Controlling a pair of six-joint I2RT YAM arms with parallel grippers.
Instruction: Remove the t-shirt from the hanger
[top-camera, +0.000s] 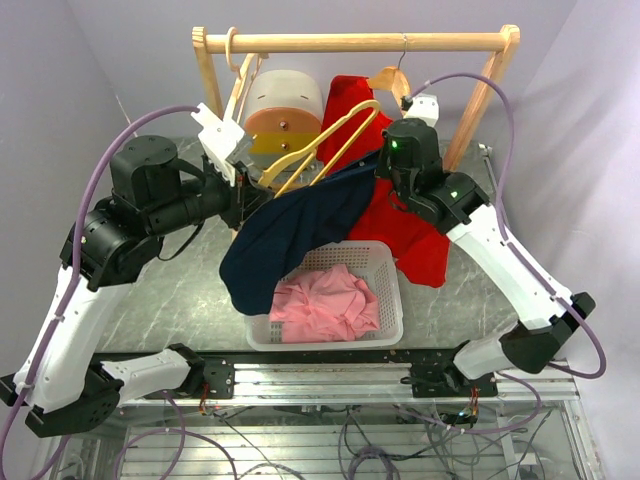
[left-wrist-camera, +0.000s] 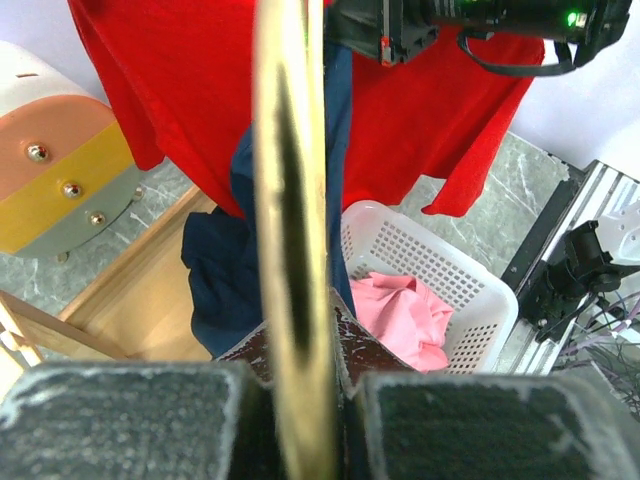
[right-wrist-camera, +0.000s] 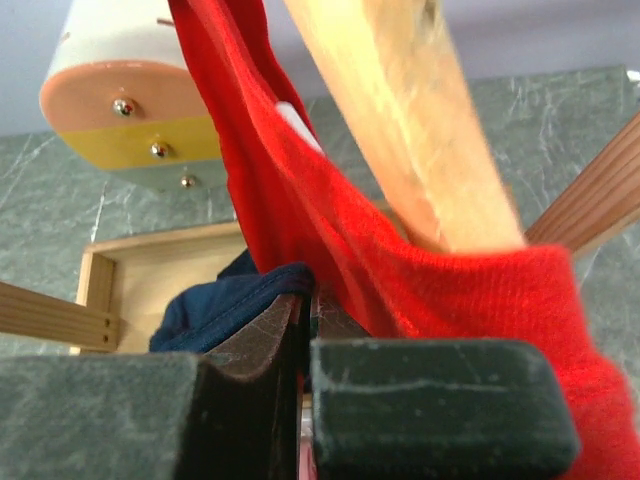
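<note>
Closest to the lens, the left gripper (left-wrist-camera: 300, 420) is clamped on a bar of the pale yellow plastic hanger (left-wrist-camera: 290, 200). The right gripper (right-wrist-camera: 308, 345) is pinched shut on a fold of the navy blue cotton t-shirt (top-camera: 300, 230), which sags from that hanger above the white slotted plastic basket (top-camera: 395, 330) down over the basket's left rim. The step probably goes best with the hanger held steady and the cloth drawn off sideways, clear of the red cotton t-shirt (top-camera: 415, 240) hanging just behind the basket. Counted: two grippers, three hangers, one basket, and three garments, the third being the crumpled pink cloth garment (top-camera: 320, 300) inside the basket.
</note>
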